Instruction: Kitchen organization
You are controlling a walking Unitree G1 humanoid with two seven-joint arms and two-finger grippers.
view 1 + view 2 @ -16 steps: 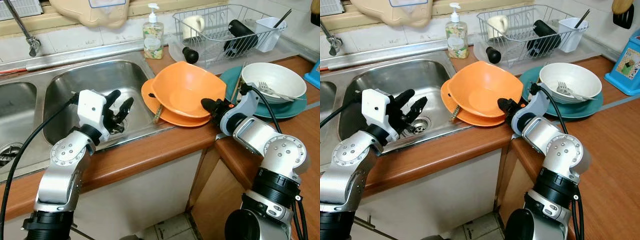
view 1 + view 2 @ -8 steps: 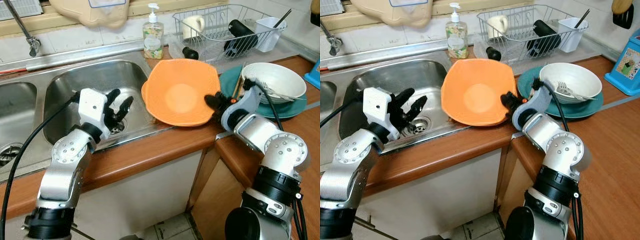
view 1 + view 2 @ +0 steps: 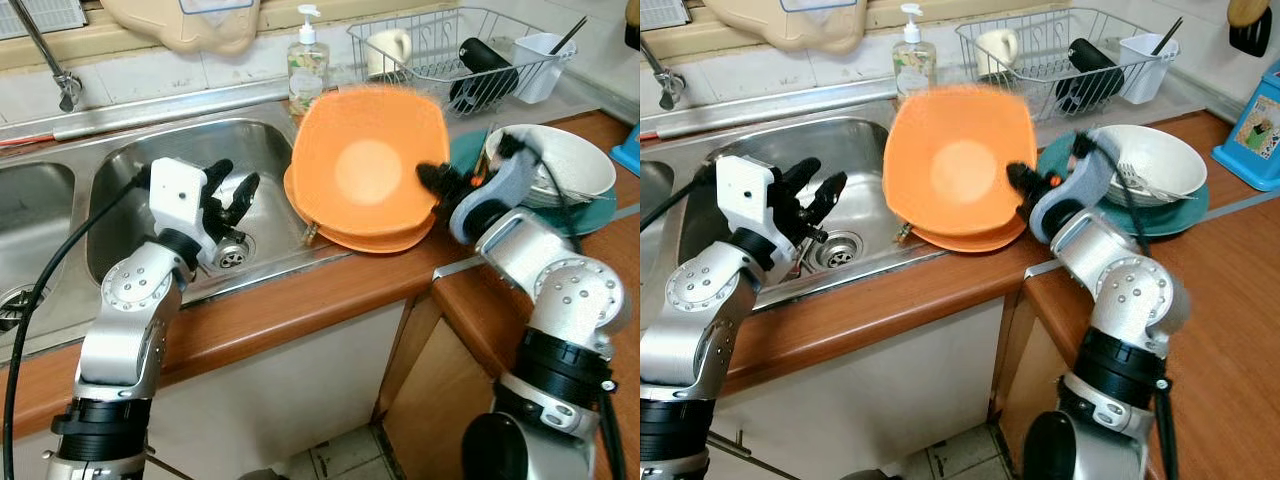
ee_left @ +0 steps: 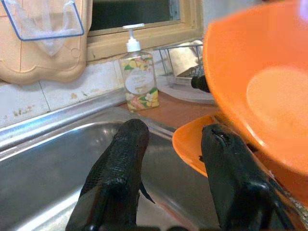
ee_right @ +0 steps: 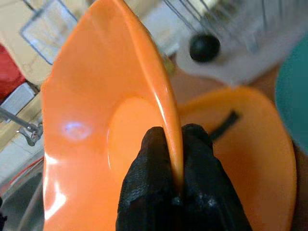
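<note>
An orange bowl is tipped up on edge, its hollow facing me, above an orange plate at the sink's right rim. My right gripper is shut on the bowl's right rim; the right wrist view has both fingers pinching that rim. A utensil lies across the orange plate. My left gripper hovers open over the steel sink, left of the bowl, nothing between its fingers.
A white bowl holding a fork sits on a teal plate behind my right arm. A soap bottle and a wire dish rack with a mug and utensils stand at the back. A blue box is far right.
My right gripper has lifted the orange bowl off the orange plate and tipped it up on its edge. The left gripper has drifted slightly left over the sink.
</note>
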